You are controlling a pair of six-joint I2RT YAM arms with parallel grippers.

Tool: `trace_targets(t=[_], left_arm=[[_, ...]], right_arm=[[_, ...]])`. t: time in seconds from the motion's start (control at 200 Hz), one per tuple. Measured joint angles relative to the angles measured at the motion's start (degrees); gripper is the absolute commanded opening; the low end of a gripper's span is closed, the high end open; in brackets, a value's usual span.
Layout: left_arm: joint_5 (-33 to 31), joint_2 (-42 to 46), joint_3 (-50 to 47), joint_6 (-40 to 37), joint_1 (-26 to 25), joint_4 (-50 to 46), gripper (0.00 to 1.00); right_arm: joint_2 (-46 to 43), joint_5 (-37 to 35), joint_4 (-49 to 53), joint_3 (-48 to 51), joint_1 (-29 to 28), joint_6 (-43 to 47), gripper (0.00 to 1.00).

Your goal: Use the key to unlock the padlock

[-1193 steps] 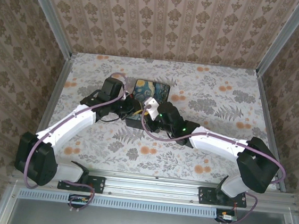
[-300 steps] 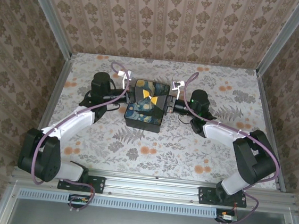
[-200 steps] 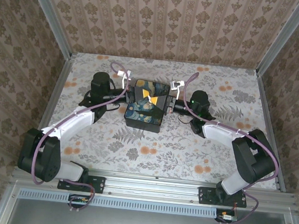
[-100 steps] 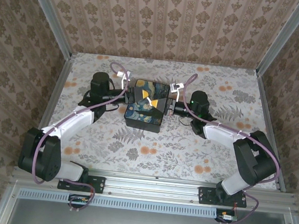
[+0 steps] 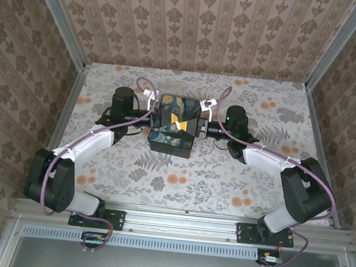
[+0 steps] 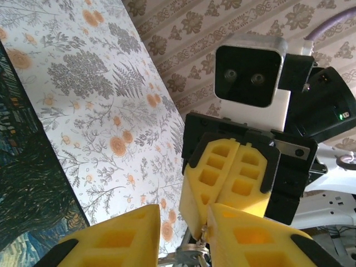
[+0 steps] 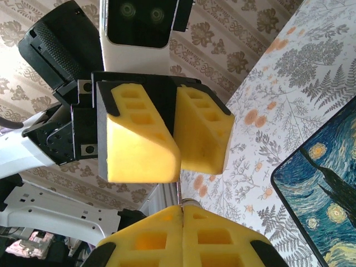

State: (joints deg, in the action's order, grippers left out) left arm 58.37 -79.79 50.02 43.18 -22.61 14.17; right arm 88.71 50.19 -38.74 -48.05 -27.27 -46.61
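Above the box (image 5: 170, 142) at mid-table (image 5: 224, 183) the two tools meet. The left tool (image 6: 182, 233) enters from 9 o'clock, pads apart. The right tool (image 7: 182, 218) enters from 3 o'clock, pads together, clamped on a thin metal stem judged to be the key (image 7: 179, 193). Small metal parts (image 6: 189, 256) sit between the left pads; whether they are the padlock cannot be told.

Hazards:
- With the left pads apart, nothing steadies the lock. Turning the key may spin it or drop it onto the box.
- The fingertips nearly touch, so a sideways shift risks collision.
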Motion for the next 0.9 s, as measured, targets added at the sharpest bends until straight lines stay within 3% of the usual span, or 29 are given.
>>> trace_targets(t=[0.105, 0.32, 0.46, 0.565, 0.74, 0.9], left_arm=[[0.6, 0.0, 0.3, -1.2, -0.7, -1.2, 0.26], [1.4, 0.0, 1.3, -3.6, -1.6, -2.9, 0.14], [1.4, 0.0, 1.4, -4.5, -1.7, -4.0, 0.0], [1.4, 0.0, 1.5, -4.7, -1.7, -4.8, 0.0], [0.3, 0.0, 1.5, -4.6, -1.9, -4.8, 0.0], [-2.1, 0.0, 0.9, -1.9, -2.1, -0.8, 0.0]], right_arm=[[0.0, 0.2, 0.6, -0.3, 0.0, 0.0, 0.0], [0.0, 0.9, 1.7, -0.9, 0.0, 0.5, 0.0], [0.0, 1.3, 2.8, -0.9, 0.0, 1.4, 0.0], [0.0, 1.4, 3.5, -0.9, 0.0, 1.9, 0.0], [-0.5, 0.8, 4.8, -0.8, 0.1, 2.8, 0.31], [-2.6, -2.3, 0.5, 2.6, 0.7, -1.3, 0.4]])
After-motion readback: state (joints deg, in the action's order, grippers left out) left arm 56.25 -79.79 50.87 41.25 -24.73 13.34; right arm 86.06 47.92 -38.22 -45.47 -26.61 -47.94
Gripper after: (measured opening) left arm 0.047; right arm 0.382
